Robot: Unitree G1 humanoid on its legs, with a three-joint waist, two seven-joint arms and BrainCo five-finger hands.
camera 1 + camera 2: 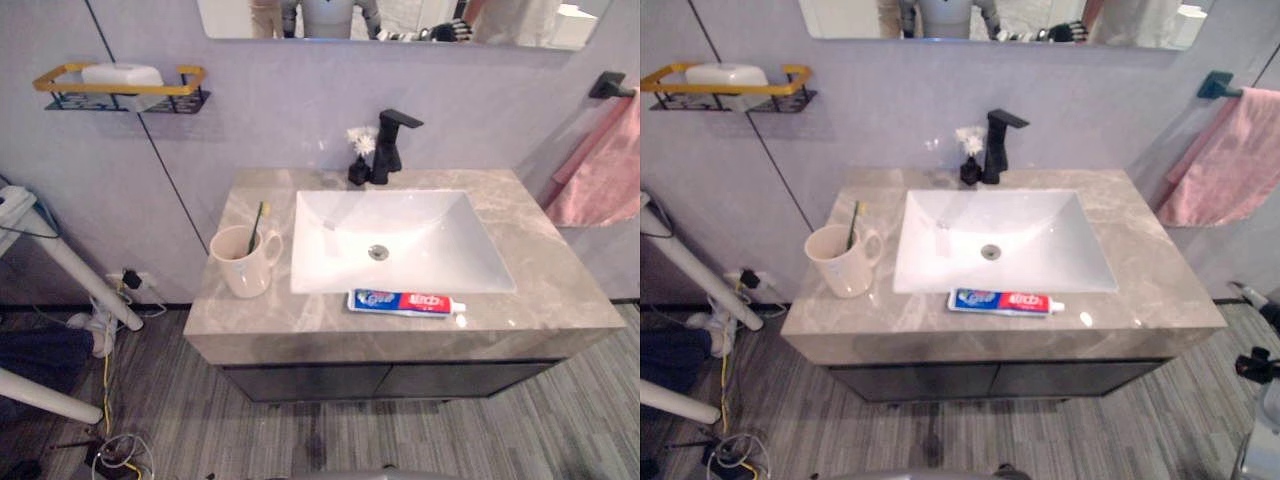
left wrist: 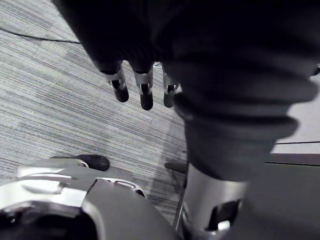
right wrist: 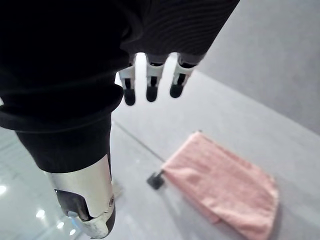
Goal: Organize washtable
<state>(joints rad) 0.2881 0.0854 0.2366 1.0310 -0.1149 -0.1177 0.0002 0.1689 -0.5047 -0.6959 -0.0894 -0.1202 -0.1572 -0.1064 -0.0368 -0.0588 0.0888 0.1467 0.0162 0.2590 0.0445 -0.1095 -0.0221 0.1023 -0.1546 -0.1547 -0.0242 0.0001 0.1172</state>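
Bench [image 1: 560,290]: grey marble-patterned top, glossy, over a dark cabinet. A white rectangular sink [image 1: 440,230] is set into it, its basin holding nothing but a round metal drain.

Cup [image 1: 243,268]: cream, handled, upright on the bench left of the sink. It holds one toothbrush [image 1: 256,225], leaning with its green-yellow handle above the rim.

Toothpaste tube [image 1: 405,302]: flat, blue and red, white cap, lying along the front edge of the sink.

Black angular faucet [image 1: 390,145] stands behind the sink, a small black vase [image 1: 359,160] with a white flower beside it.

Wall shelf [image 1: 120,90]: black wire, yellow rim, holding a white block.

Pink towel [image 3: 225,190]: soft, hung on a wall bar.

Left hand [image 2: 146,95]: fingers straight, holding nothing, over striped grey floor [image 2: 60,100].

Right hand [image 3: 151,85]: fingers extended, holding nothing.
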